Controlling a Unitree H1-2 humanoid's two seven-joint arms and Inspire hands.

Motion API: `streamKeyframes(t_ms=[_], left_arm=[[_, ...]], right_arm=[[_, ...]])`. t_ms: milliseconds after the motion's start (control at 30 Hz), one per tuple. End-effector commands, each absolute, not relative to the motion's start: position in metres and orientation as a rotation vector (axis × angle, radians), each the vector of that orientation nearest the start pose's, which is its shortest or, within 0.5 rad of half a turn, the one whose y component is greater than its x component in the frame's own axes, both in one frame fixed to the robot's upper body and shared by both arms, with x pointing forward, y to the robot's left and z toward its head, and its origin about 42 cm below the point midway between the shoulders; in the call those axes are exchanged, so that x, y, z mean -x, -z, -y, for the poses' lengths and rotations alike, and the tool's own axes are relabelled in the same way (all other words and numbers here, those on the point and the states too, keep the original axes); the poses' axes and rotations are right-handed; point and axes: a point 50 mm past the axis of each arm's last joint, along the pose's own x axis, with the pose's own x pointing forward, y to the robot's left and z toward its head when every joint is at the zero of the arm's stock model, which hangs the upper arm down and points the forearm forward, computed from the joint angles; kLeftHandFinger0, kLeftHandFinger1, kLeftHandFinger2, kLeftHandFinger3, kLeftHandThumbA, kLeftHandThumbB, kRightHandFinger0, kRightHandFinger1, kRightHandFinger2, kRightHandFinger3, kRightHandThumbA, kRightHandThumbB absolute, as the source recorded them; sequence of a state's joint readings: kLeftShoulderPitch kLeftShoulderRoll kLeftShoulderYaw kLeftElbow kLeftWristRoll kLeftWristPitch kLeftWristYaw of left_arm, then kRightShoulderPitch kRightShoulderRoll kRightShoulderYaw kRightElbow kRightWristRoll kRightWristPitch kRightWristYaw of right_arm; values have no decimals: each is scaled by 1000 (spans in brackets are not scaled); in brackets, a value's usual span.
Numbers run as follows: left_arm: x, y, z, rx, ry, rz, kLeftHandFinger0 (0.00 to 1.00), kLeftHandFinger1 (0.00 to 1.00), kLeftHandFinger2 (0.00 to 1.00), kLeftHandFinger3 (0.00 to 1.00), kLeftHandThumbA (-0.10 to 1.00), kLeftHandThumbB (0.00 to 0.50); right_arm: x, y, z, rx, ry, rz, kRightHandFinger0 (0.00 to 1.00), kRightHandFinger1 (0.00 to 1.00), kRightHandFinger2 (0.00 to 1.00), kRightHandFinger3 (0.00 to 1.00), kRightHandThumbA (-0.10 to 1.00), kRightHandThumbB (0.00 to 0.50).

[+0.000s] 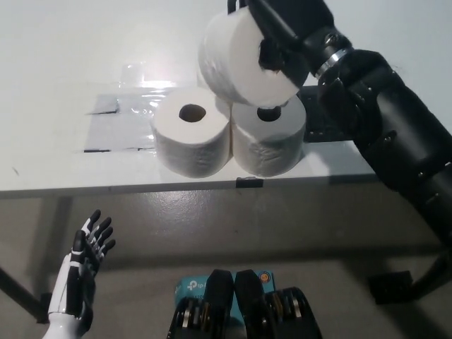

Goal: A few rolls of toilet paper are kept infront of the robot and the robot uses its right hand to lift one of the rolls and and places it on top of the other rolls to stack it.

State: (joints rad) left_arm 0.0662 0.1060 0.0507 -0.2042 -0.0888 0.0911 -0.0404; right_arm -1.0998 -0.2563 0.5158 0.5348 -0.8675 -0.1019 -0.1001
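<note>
My black right hand (282, 32) is shut on a white toilet paper roll (236, 60), holding it tilted just above the rolls standing on the white table (56, 70). Below it, the front left roll (192, 138) and the front right roll (270, 141) stand upright side by side. The held roll hides the back roll almost entirely. I cannot tell whether the held roll touches the ones beneath. My white left hand (83, 272) rests open at the lower left, below the table's front edge.
A clear plastic sheet (116, 123) lies on the table left of the rolls. A black flat plate (321, 131) lies to their right, mostly behind my right arm. The floor shows below the table's front edge.
</note>
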Motion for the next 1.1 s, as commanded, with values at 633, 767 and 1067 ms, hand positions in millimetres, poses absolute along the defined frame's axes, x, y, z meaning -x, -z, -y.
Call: streamKeyframes(t_ms=[633,767,1067], left_arm=[[-264,-145,-256,-35,22,123,1000,1000,1000,1000,1000,172],[-263,-146,-256,-50,24,125,1000,1000,1000,1000,1000,178],[-265,-148,-256,-48,19,128,1000,1000,1000,1000,1000,195]], right_arm=[[-543,-416,65,1500,-271,870,0,18,214,197,333,0],[-545,-414,63,1500,-304,833,0,161,491,306,372,0],[-547,-413,58,1618,-328,717,0,76,400,260,581,49]])
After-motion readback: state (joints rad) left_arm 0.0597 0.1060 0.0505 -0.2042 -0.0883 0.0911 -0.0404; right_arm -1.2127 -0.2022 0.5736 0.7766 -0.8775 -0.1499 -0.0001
